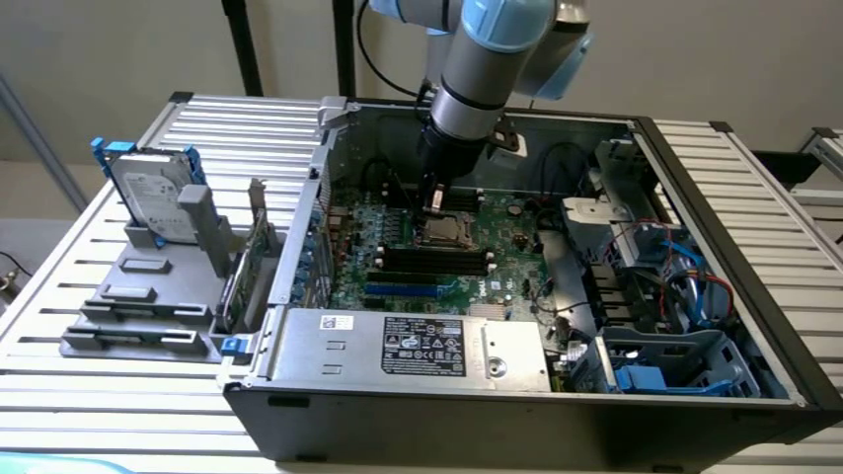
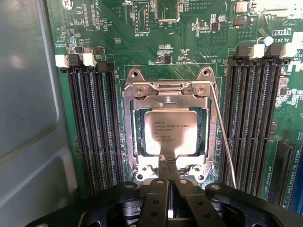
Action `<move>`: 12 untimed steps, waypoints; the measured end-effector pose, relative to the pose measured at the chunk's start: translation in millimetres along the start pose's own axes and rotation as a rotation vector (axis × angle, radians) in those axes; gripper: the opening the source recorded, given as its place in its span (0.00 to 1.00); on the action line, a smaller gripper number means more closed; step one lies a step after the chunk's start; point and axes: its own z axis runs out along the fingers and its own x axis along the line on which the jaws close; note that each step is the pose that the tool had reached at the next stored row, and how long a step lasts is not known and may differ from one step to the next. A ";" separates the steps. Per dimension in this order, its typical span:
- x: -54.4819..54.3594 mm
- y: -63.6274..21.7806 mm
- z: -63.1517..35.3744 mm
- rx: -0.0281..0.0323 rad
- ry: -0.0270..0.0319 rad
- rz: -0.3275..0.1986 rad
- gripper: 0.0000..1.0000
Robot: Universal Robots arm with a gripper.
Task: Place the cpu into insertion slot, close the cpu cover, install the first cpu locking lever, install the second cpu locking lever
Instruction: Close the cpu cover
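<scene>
The cpu [image 2: 170, 133], a pale square chip with printed text, lies flat in the insertion slot [image 2: 138, 142] on the green board. The silvery cpu cover [image 2: 165, 90] lies down around it, framing the chip. One thin wire locking lever [image 2: 222, 137] runs slanted along one side of the socket, standing out from the frame. My gripper [image 2: 168, 163] is shut with nothing visible between its black fingers, and its tips sit at the socket's near edge. In the exterior view the gripper [image 1: 435, 200] hangs just above the socket [image 1: 445, 230] inside the open computer case.
Long black memory slots [image 2: 92, 127] flank the socket on both sides [image 2: 251, 118]. A silver power supply box [image 1: 409, 346] fills the case's front. Drive cages and cables [image 1: 658, 286] crowd the exterior view's right. A hard drive [image 1: 152, 193] stands on a grey rack outside the case.
</scene>
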 end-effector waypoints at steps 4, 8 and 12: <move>0.5 -2.9 -12.6 0.0004 0.0012 0.002 0.11; -2.9 -8.8 -22.7 0.0008 0.0035 0.002 0.11; -8.2 -20.3 -26.6 0.0009 0.0045 0.002 0.11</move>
